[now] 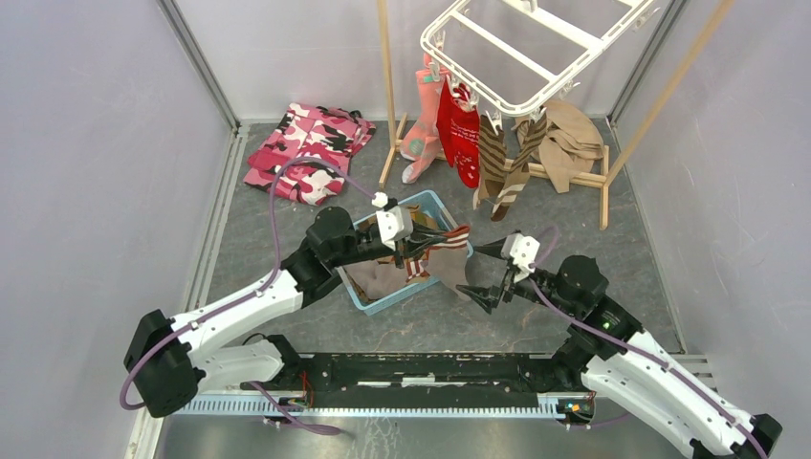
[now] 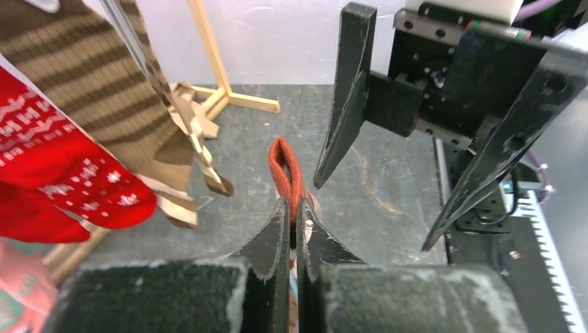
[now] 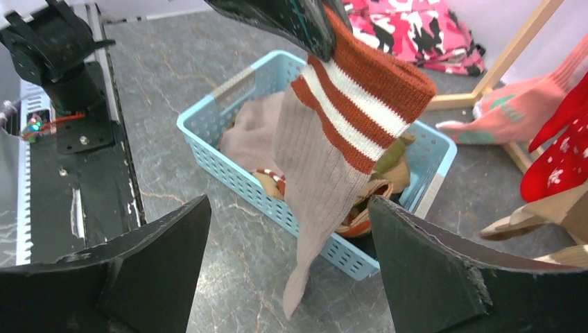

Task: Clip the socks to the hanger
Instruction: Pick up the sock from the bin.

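Grey marbled bench (image 1: 430,330), walled by pale panels on metal posts. At centre frame, light-blue basket (image 3: 201,128) heaped with loose socks (image 3: 388,156). Above it, left hand (image 1: 418,251) pinched shut on a taupe sock (image 3: 312,180) by its orange-striped cuff. Right hand (image 1: 473,271) spread wide just right of it, gripping nothing. Upper right, white hanger (image 1: 531,26), cut off by the frame edge, carrying pink, red, striped and taupe hung socks (image 1: 461,134). Basket's lower layers hidden.
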